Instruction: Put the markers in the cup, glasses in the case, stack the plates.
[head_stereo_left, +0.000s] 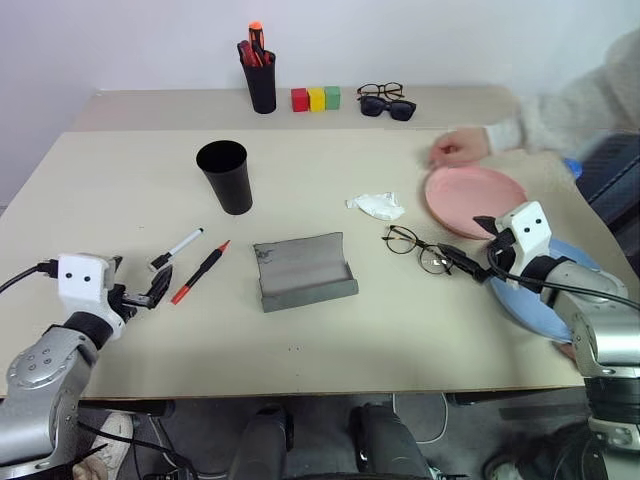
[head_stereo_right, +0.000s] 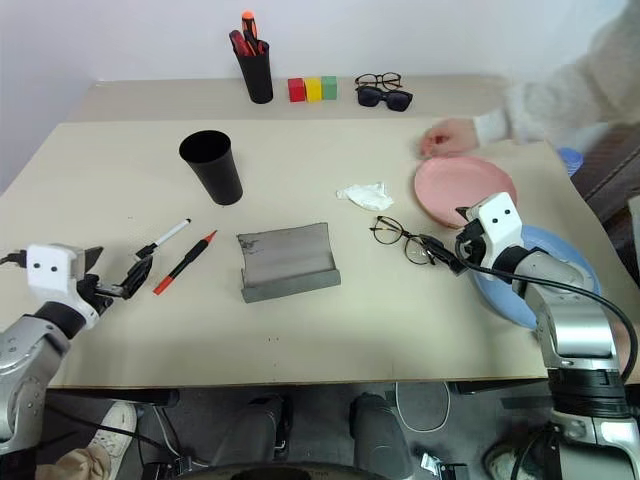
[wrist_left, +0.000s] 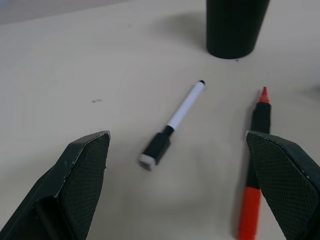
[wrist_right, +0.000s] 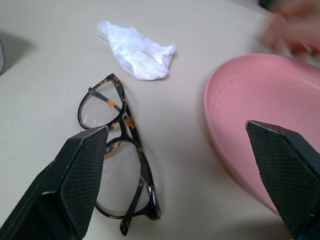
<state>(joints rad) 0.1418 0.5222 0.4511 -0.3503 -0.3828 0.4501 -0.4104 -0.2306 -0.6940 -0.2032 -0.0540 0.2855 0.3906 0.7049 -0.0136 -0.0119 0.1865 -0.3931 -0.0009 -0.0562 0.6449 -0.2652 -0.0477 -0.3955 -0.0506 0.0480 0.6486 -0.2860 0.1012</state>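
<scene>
The white marker (head_stereo_left: 178, 248) and the black marker with red ends (head_stereo_left: 200, 272) lie side by side on the table, near the black cup (head_stereo_left: 226, 176), which stands upright beyond them. My left gripper (head_stereo_left: 140, 282) is open, low over the table just short of the markers (wrist_left: 175, 120). The grey case (head_stereo_left: 303, 270) lies open at the middle. To its right lie the thin-rimmed glasses (head_stereo_left: 418, 247), folded. My right gripper (head_stereo_left: 470, 245) is open right beside them, its fingers apart above the glasses (wrist_right: 120, 165). The pink plate (head_stereo_left: 472, 197) sits beyond, and the blue plate (head_stereo_left: 540, 300) lies partly under my right arm.
A crumpled white tissue (head_stereo_left: 377, 206) lies between the glasses and the cup. A person's hand (head_stereo_left: 460, 148) rests at the pink plate's far edge. At the back stand a pen holder with orange pens (head_stereo_left: 260, 75), three coloured blocks (head_stereo_left: 316, 98) and two other pairs of glasses (head_stereo_left: 385, 100).
</scene>
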